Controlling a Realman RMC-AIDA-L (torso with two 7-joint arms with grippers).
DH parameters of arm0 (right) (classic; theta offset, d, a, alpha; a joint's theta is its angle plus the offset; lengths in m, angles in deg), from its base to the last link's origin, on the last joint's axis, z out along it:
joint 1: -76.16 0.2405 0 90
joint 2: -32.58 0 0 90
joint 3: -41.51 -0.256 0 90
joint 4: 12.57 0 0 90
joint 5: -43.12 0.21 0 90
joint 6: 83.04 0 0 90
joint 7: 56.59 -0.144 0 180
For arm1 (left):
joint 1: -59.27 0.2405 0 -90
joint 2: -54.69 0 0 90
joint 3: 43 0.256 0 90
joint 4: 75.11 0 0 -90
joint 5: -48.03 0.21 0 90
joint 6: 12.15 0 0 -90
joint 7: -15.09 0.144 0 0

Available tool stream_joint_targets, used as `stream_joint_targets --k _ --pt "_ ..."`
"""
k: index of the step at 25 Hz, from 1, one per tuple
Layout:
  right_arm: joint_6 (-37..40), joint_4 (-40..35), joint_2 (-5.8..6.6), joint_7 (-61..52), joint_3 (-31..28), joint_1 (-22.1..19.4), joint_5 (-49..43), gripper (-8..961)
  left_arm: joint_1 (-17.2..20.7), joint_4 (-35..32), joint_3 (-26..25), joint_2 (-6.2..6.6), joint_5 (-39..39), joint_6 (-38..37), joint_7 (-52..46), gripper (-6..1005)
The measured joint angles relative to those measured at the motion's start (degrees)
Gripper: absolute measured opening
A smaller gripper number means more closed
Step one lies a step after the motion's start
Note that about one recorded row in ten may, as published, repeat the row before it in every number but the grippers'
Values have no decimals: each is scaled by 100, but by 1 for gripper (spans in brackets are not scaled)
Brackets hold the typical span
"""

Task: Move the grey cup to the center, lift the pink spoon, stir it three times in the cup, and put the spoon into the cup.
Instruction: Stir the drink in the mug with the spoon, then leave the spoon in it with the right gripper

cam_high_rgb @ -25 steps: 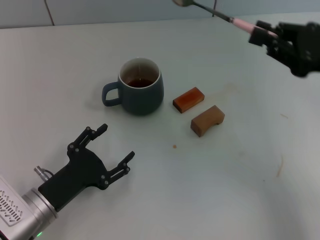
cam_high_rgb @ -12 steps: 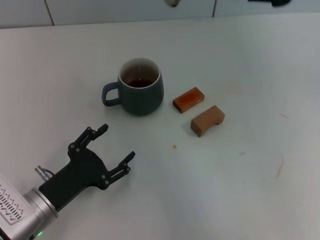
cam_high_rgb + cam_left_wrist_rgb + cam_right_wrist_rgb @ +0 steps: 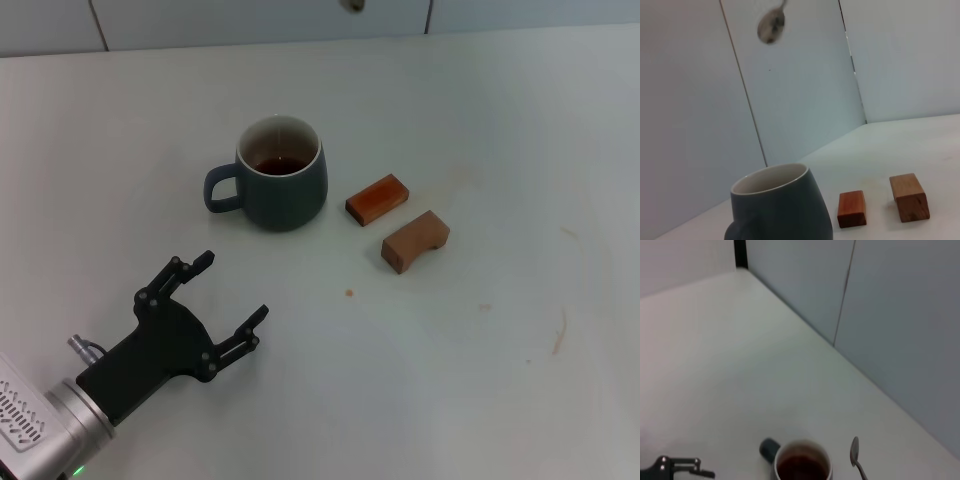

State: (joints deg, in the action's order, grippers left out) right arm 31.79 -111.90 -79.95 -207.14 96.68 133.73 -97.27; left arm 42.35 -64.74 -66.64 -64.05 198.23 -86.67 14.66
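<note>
The grey cup [image 3: 282, 176] stands upright mid-table, handle to the left, with brown residue inside. It also shows in the left wrist view [image 3: 780, 208] and the right wrist view [image 3: 802, 465]. The pink spoon is held high in the air. Only its silver bowl shows, at the head view's top edge [image 3: 352, 4], high above the cup in the left wrist view [image 3: 771, 26], and beside the cup in the right wrist view [image 3: 855, 452]. The pink handle and my right gripper holding it are out of frame. My left gripper [image 3: 236, 283] rests open and empty, near and left of the cup.
Two brown wooden blocks lie right of the cup: a reddish one [image 3: 378, 198] and a tan one [image 3: 414, 241]. A wall of grey panels [image 3: 900, 60] rises behind the table's far edge.
The right gripper with the spoon has risen out of the head view's top edge and moved left; only the spoon's bowl tip stays in sight. The left arm and cup have not moved.
</note>
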Motion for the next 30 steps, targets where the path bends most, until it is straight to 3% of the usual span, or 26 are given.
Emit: stream_joint_targets --k 2,12,21,22,30 --pt "55 482 -18 73 88 364 -308 125 -1 0 -2 0 0 0 -1 850" --pt "-81 1920 -52 279 267 1386 -901 125 -14 0 -15 0 0 9 -9 850" --pt "-537 3121 -89 395 622 1796 -1184 125 -13 0 -34 0 0 14 -10 850" --pt "-700 3467 -114 441 708 1871 -1218 125 -13 0 -34 0 0 16 -10 850" --pt "-1216 4139 -247 538 890 2055 -1354 126 -13 7 -14 0 0 17 -10 850"
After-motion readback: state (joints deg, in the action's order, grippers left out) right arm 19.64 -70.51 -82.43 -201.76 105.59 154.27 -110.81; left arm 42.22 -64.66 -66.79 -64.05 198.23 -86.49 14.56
